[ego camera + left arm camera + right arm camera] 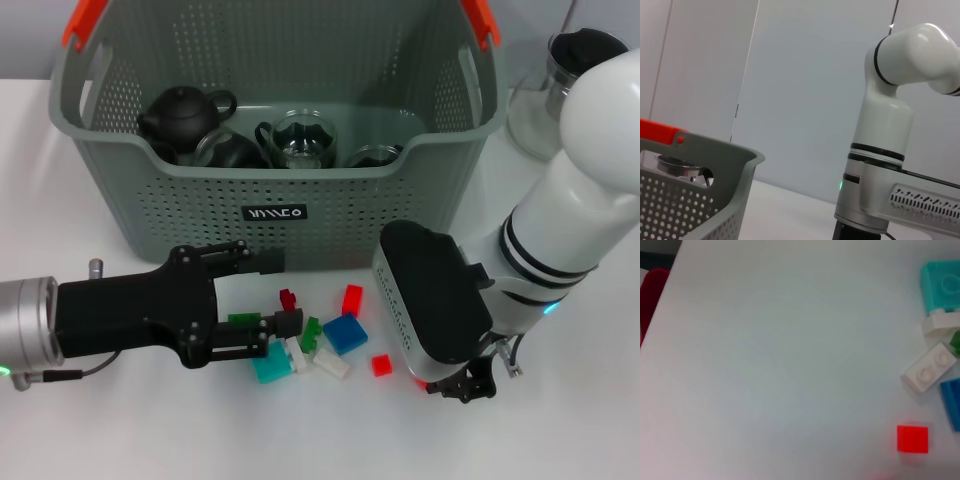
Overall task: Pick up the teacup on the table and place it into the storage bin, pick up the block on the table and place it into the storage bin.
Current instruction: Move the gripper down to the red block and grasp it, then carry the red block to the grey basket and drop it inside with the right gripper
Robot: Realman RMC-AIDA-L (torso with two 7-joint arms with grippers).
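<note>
The storage bin [270, 205], grey-green and perforated with orange handle ends, stands at the back centre; its rim [715, 152] also shows in the left wrist view. A glass teacup [300, 140] sits inside it. Loose blocks lie in front of the bin: red [352, 299], blue [345, 333], small red [381, 365] [912, 438], white [332, 363] [929, 368], teal [271, 363] [941, 286]. My left gripper [287, 292] is open high over the pile, with nothing between its fingers. My right gripper [465, 385] hangs just above the table right of the blocks.
A black teapot [180, 115] and more glassware lie in the bin. A glass pitcher with a black lid [570, 80] stands at the back right, behind my right arm [890, 125]. A green block [311, 333] lies among the others.
</note>
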